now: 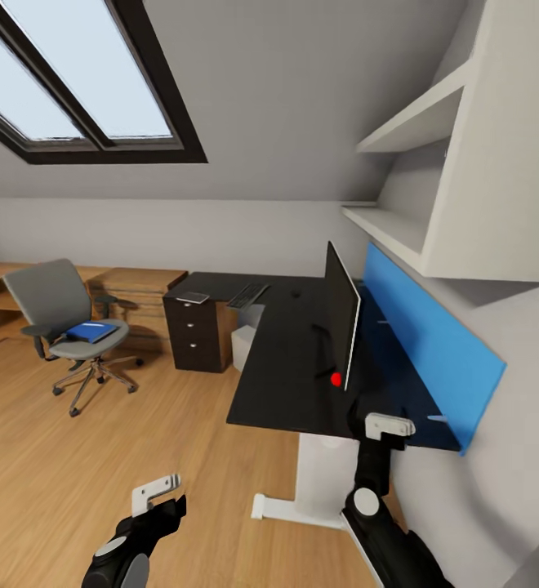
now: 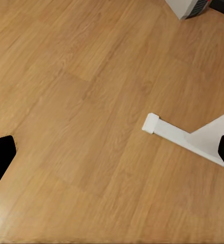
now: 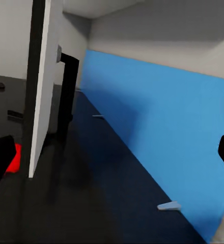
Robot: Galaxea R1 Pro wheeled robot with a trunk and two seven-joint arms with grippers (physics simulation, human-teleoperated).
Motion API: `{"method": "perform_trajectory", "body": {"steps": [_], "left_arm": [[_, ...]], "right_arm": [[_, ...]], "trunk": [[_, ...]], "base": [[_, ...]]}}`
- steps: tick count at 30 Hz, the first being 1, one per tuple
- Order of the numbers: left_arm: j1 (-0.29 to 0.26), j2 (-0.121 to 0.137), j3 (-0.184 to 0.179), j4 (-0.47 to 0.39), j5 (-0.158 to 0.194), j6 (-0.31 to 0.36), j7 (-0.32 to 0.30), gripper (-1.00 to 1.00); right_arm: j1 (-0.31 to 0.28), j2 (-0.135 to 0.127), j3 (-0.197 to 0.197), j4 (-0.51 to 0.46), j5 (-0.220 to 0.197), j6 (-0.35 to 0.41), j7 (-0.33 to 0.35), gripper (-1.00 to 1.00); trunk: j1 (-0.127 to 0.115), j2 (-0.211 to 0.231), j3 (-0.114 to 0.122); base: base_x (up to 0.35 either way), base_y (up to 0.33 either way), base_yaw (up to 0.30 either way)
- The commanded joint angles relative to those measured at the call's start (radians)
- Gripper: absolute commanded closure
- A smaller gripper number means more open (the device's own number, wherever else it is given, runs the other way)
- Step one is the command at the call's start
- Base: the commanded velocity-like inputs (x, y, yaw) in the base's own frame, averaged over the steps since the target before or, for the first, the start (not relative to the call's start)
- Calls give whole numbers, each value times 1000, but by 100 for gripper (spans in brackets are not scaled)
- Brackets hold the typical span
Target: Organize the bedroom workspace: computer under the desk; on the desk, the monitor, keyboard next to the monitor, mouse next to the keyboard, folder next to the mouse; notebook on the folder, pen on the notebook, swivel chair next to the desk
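— What's over at nine o'clock?

— The chair point(image 1: 67, 327), grey with black armrests and a metal spoke base, standing on the plank floor point(image 1: 98, 441). The folder point(image 1: 91, 331) lies flat on its seat, bright blue.

— And the desk point(image 1: 290, 367)?

— Glossy black, L-shaped, white leg point(image 2: 193, 140), dark drawers point(image 1: 194, 333). On the far end, about twelve o'clock, a small grey notebook point(image 1: 192, 297), then the slim black keyboard point(image 1: 247, 296), then a tiny dark mouse point(image 1: 296, 294). The monitor point(image 1: 343, 327) stands edge-on at one o'clock, thin and black, before the blue panel point(image 1: 433, 343).

— Your fingers?

— My left gripper point(image 2: 112, 152) hangs over bare floor, fingers spread apart. My right gripper point(image 3: 112, 157) sits over the desk to the right of the monitor, fingers apart too, holding nothing.
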Motion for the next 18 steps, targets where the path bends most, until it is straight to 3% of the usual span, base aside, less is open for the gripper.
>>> {"method": "perform_trajectory", "body": {"steps": [1,4,8,18], "left_arm": [[-1,0,-1,-1,11,2,10,-100],[-1,0,-2,-1,11,2,10,-100],[-1,0,-3,0,11,2,10,-100],[-1,0,-4,2,12,3,10,-100]], "right_arm": [[-1,0,12,4,4,-2,-5,-100],[-1,-1,79,16,9,-6,-6,-100],[-1,-3,138,30,10,-20,-6,-100],[-1,1,163,72,7,-25,-5,-100]], "trunk": [[0,-1,-1],[0,-1,-1],[0,-1,-1],[0,-1,-1]], "base": [[-337,0,0],[-336,0,0],[-336,0,0],[-336,0,0]]}}
